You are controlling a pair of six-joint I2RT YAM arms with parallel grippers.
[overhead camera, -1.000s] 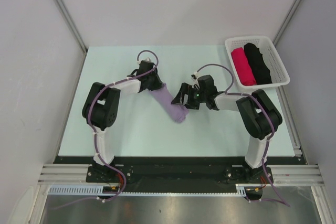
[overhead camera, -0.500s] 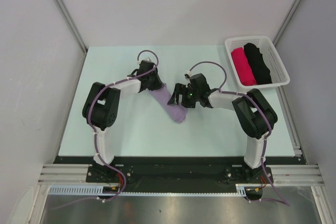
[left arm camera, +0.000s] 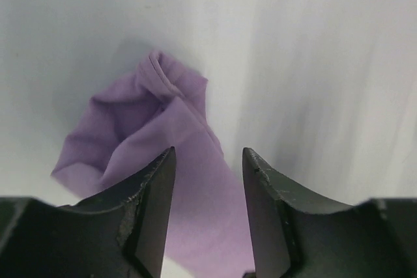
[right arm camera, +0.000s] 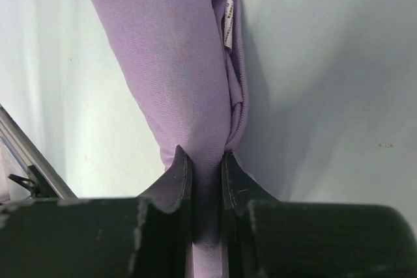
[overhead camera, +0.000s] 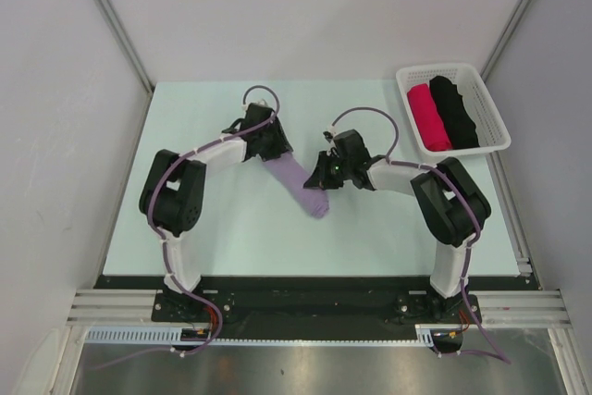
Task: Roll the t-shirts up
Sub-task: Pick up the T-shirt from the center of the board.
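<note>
Top external view has the rolled lavender t-shirt (overhead camera: 306, 194) lying slantwise near the middle of the desk (overhead camera: 231, 228), between both arms. The left claw (overhead camera: 277, 149) sits over its far end, fingers apart, with cloth showing in the gap. The right claw (overhead camera: 320, 176) is clamped on the roll's right side. A white basket (overhead camera: 435, 67) holding a red roll (overhead camera: 428, 117) and a black roll (overhead camera: 455, 113) stands at the far right corner.

L pincer (left arm camera: 208, 155) spread apart, R pincer (right arm camera: 203, 159) clamped.
</note>
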